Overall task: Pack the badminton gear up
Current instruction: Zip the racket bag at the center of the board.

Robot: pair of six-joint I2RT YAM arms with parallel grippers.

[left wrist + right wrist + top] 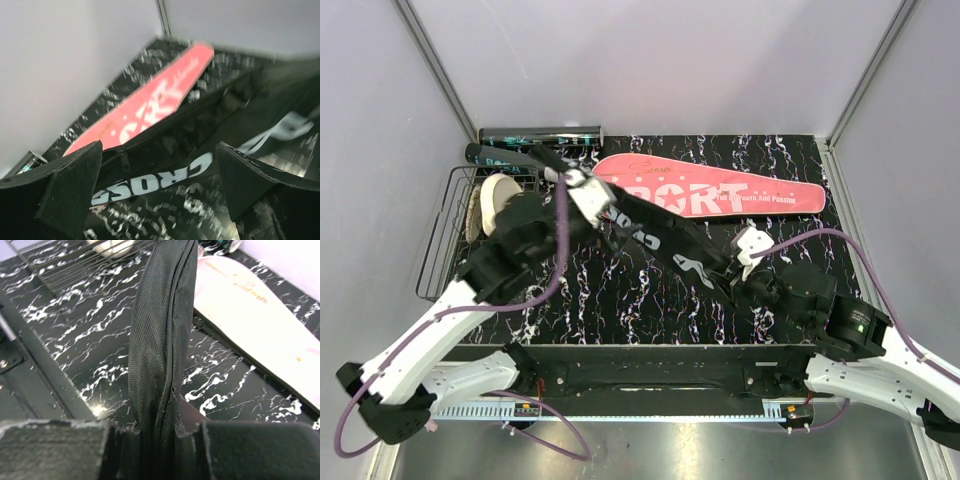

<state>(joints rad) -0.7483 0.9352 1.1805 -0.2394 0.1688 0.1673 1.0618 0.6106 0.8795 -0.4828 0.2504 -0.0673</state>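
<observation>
The black CROSSWAY bag is held stretched diagonally above the marbled table. My right gripper is at its near right end. In the right wrist view this gripper is shut on the bag's mesh zipper edge, which runs up and away from the jaws. My left gripper hovers over the bag's far left end. It stands open, with the bag's white lettering and zipper pull below and nothing between the fingers. The pink SPORT case lies flat behind the bag. Dark tubes lie along the back edge.
A black wire basket holding a cream round disc stands at the left edge; its wires show at the top of the right wrist view. Grey walls close in the table on three sides.
</observation>
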